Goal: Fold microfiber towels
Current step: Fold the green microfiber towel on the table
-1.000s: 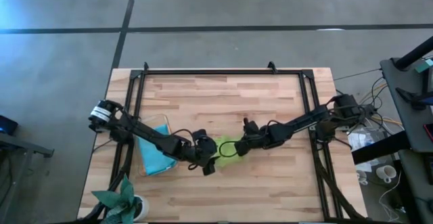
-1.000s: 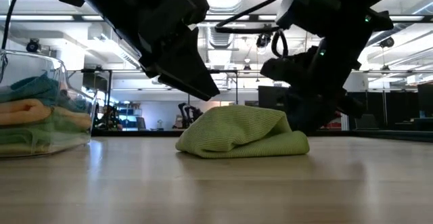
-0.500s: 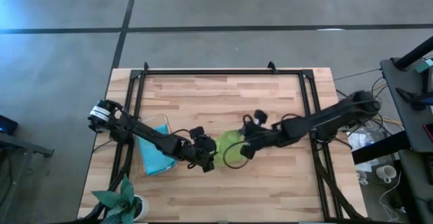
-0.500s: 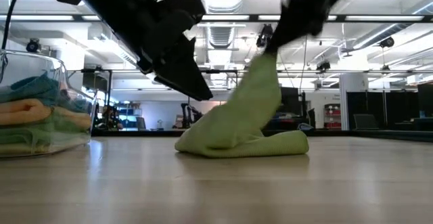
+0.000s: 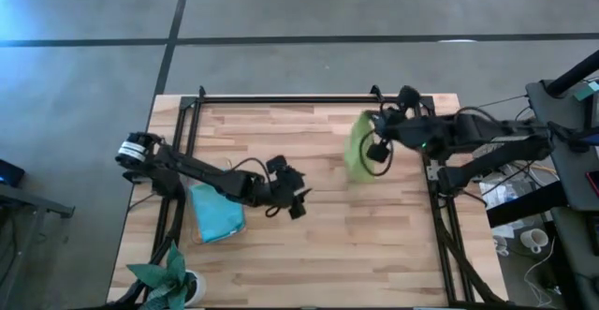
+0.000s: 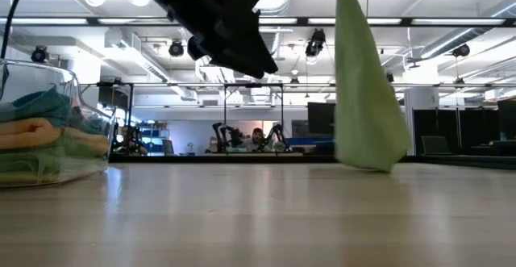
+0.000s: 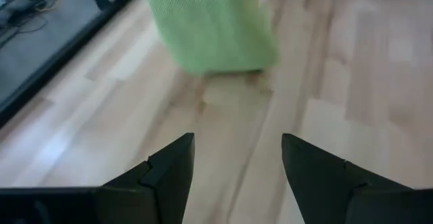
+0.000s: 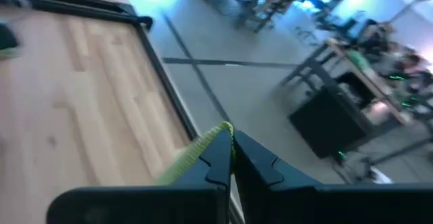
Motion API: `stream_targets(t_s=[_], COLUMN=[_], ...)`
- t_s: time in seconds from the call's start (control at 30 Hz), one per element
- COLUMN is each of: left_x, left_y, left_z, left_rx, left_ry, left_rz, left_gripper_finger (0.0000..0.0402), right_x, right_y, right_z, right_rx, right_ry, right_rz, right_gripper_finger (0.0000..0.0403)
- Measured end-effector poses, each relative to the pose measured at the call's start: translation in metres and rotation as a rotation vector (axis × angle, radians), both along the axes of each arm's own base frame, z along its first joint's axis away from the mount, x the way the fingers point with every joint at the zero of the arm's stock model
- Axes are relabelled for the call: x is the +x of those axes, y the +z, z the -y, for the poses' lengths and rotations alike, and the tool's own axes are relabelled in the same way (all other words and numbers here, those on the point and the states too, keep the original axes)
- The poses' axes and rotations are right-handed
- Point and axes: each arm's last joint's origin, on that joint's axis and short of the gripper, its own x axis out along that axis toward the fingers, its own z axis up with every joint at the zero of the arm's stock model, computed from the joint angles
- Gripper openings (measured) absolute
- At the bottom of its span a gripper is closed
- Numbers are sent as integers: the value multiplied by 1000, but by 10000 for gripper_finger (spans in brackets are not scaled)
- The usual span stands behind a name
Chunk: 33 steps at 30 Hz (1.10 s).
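The right gripper is clenched on a corner of the lime green towel, which hangs below it above the counter. Farther off, the left gripper hovers released, with a clear bin of folded towels beyond.

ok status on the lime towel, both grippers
Right gripper shut on lime green towel, which hangs clear of the table. Left gripper open, empty, low over the wood. Nothing in the way.
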Motion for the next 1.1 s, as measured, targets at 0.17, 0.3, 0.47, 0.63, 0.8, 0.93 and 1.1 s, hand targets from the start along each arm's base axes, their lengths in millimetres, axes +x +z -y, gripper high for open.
stream_targets(t_s=[0.17,0.3,0.47,0.63,0.8,0.93,1.1], left_x=[1,2,4,8,19,35,68], left_y=[5,4,1,1,-1,-12,-37], left_z=[-8,-9,-9,-11,-13,-17,-29], left_rx=[-5,-2,-2,-36,-74,-106,-154], left_ry=[25,24,27,7,-111,-179,-219], left_rz=[33,33,30,59,114,144,80], left_gripper_finger=[206,206,206,206,206,206,206], right_x=[-6,1,10,10,7,2,-3], right_y=[-9,-41,-103,-168,-216,-250,-274], right_z=[-7,-28,-74,-125,-164,-187,-205], right_rx=[209,420,609,814,969,1002,1031], right_ry=[277,438,608,691,560,431,322], right_rz=[-28,-98,-244,-319,-380,-471,-570], right_gripper_finger=[9,9,9,9,9,9,9])
